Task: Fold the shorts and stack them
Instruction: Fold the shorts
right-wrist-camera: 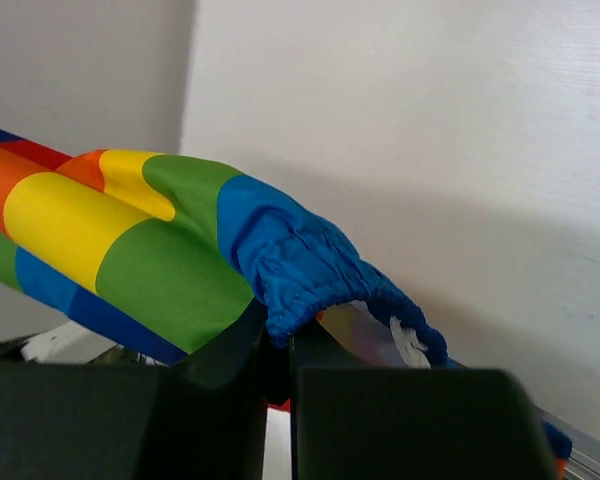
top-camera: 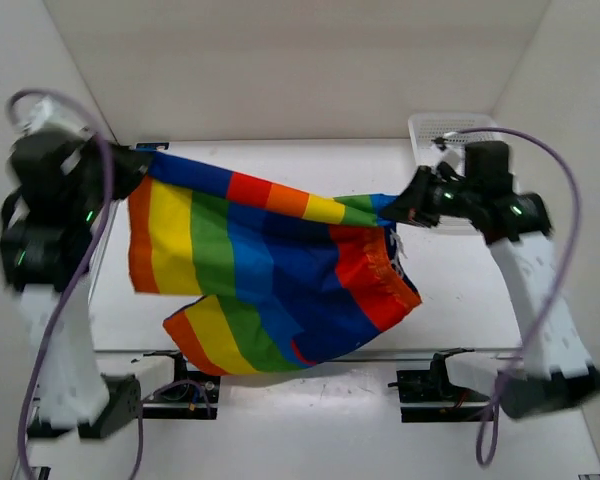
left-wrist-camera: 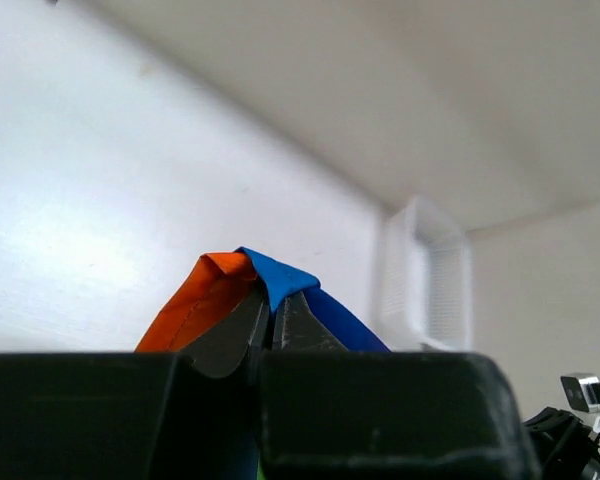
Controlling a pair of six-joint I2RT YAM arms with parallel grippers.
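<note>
Two corners carry the whole load. Our left fingers [left-wrist-camera: 225,340] are clamped on an orange-and-blue corner of the shorts [top-camera: 270,270] at about ten o'clock in the overhead view. Our right fingers [right-wrist-camera: 230,350] are pinched shut on a gathered blue elastic edge at about two o'clock. The shorts hang between the two arms above the bench [top-camera: 460,290], fairly straight along the top edge and sagging toward six o'clock. We cannot tell whether the lowest fold touches the bench. A white basket [top-camera: 450,130] sits behind the right arm at one o'clock.

We judge the step in hand to be spreading the shorts flat for a first fold. To do it well, we should take the slack out of the top edge and lower both arms at the same pace. The drooping hem should meet the bench first, and then we draw back toward twelve o'clock so the cloth lays out without bunching. The red part near four o'clock looks creased, so a little more sideways tension there should help. Each grip has only a small bite of cloth, so neither should loosen until the cloth rests on the bench.
</note>
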